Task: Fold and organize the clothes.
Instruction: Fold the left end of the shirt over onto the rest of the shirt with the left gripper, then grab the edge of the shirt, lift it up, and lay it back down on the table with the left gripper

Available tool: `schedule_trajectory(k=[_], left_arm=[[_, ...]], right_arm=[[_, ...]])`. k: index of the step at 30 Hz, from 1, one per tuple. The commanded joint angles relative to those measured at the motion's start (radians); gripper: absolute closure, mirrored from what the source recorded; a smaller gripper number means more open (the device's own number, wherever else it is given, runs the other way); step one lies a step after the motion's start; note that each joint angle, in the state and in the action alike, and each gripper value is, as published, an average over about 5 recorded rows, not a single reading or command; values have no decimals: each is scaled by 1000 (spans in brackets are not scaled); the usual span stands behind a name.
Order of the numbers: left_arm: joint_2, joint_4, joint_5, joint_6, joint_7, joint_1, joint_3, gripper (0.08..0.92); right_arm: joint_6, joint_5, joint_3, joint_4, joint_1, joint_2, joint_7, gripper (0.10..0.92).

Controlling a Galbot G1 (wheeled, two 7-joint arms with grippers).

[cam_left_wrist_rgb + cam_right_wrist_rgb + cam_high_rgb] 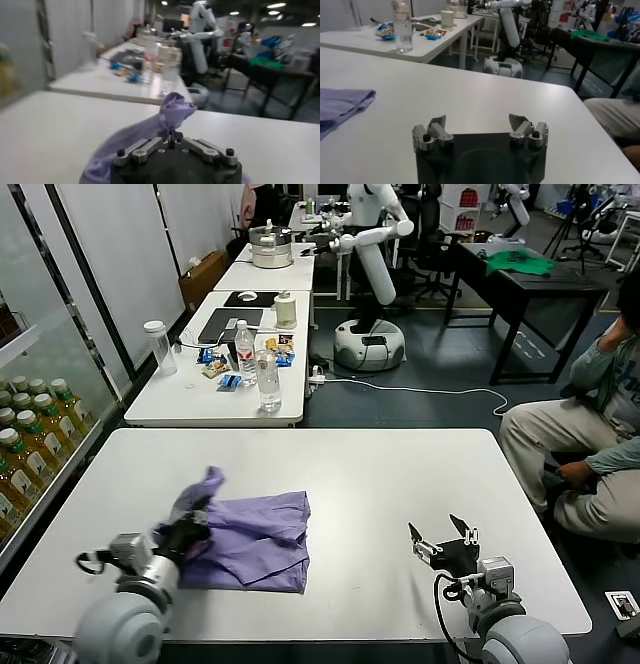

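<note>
Here, one lavender T-shirt point(255, 536) is seen on the bench point(400, 484); no writing is legible. Its bunched edge is clamped by the left pincer point(190, 529). The right pincer point(443, 546) is held agape, empty.

A white table point(380, 484) carried one thing: a lavender T-shirt point(255, 539), loosely folded, lying on the robot's left half near the front edge.

T-shirt's point(250, 539) graphic perhaps folded under.
</note>
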Motion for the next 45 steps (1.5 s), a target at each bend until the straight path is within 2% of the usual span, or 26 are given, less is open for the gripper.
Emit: schedule_trajectory(k=[1,5,8,10,14,17,19,23,27,31,34,37,45], left_arm=[[-159,25,-59,0,-17,-66,236,896],[-217,67,-10,-2,-28,-114,273,878],[-197,47,22,-2,-20,-124,254,814],[-148,10,44,-3,-11,-113,212,762],[8,-42,87,-3,-7,-61,30,658],[92,14,93,-3,-8,19,-138,572],[119,92,95,-3,-5,80,-188,511],[95,204,118,-3,2,138,-163,399],[32,260,146,-3,14,91,-122,286],[29,293,140,-3,46,50,-110,196],[30,308,110,-3,79,35,-106,180],[23,305,62,-3,107,32,-104,213],[-7,294,39,-3,127,17,-76,441]], right_arm=[[0,-7,-6,6,-9,12,1,203],[-2,-20,-34,-5,6,27,2,203],[-5,-25,-52,-9,17,32,3,203],[-7,-25,-57,-11,22,33,2,203],[-7,-27,-63,-18,32,38,0,203],[-6,-28,-63,-18,33,43,-3,203],[-5,-28,-60,-20,32,45,-5,203],[-3,-33,-65,-31,35,50,-5,203],[-4,-40,-75,-29,34,50,-4,203],[-4,-42,-65,-24,22,45,-4,203],[-4,-43,-58,-20,15,45,-5,203],[-4,-44,-57,-18,14,47,-6,203],[-4,-45,-63,-21,21,46,-6,203]])
